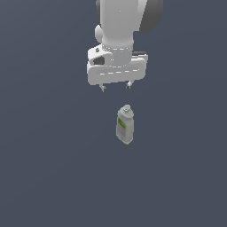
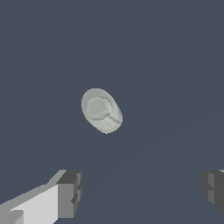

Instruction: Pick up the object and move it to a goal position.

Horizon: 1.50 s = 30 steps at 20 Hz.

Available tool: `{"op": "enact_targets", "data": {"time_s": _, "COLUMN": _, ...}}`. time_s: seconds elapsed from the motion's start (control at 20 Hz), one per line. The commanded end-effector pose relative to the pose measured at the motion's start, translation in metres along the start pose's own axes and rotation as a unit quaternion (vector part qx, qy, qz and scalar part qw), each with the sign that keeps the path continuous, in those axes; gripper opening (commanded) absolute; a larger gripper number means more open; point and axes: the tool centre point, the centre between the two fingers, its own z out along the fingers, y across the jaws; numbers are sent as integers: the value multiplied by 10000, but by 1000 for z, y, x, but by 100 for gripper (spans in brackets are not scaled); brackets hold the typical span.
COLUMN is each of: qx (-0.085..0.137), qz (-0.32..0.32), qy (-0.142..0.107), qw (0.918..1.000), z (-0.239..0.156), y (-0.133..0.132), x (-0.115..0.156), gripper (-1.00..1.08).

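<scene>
2 fingertips [image 2: 70,192] of the gripper [image 1: 116,87] stand wide apart, holding nothing. Below the gripper, clear of both fingers, the bottle [image 1: 125,124] stands upright on the dark floor [image 1: 48,168], its rounded cap [image 2: 98,108] facing the wrist camera.

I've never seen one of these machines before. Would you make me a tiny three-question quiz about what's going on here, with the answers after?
1. True or false: the white two-fingered gripper is clamped on the small pale grey-white bottle with the green-and-grey label.
2. How does the bottle stand? A) upright, cap up B) flat on its side C) upside down
3. Fill in: in the wrist view, the bottle lies ___ the gap between the dark fingertips.

Key
1. False: the gripper is open and hangs apart from the bottle.
2. A: the rounded cap tops it, and the wrist view looks down on the cap.
3. Outside: the fingers are not yet around it.
</scene>
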Motion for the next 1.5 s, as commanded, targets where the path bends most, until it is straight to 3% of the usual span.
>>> {"op": "enact_targets", "data": {"time_s": 0.0, "qx": -2, "qz": -305, "qy": 1, "qw": 9995, "z": 4, "y": -4, "x": 6, "gripper": 100}}
{"op": "enact_targets", "data": {"time_s": 0.25, "qx": -3, "qz": -1055, "qy": 7, "qw": 9944, "z": 14, "y": -16, "x": 21, "gripper": 100}}
{"op": "enact_targets", "data": {"time_s": 0.75, "qx": 9, "qz": -2243, "qy": 22, "qw": 9745, "z": 30, "y": -36, "x": 44, "gripper": 100}}
{"op": "enact_targets", "data": {"time_s": 1.1, "qx": 15, "qz": -2598, "qy": 29, "qw": 9657, "z": 36, "y": -42, "x": 51, "gripper": 100}}
{"op": "enact_targets", "data": {"time_s": 1.45, "qx": 17, "qz": -2610, "qy": 28, "qw": 9653, "z": 39, "y": -42, "x": 51, "gripper": 100}}
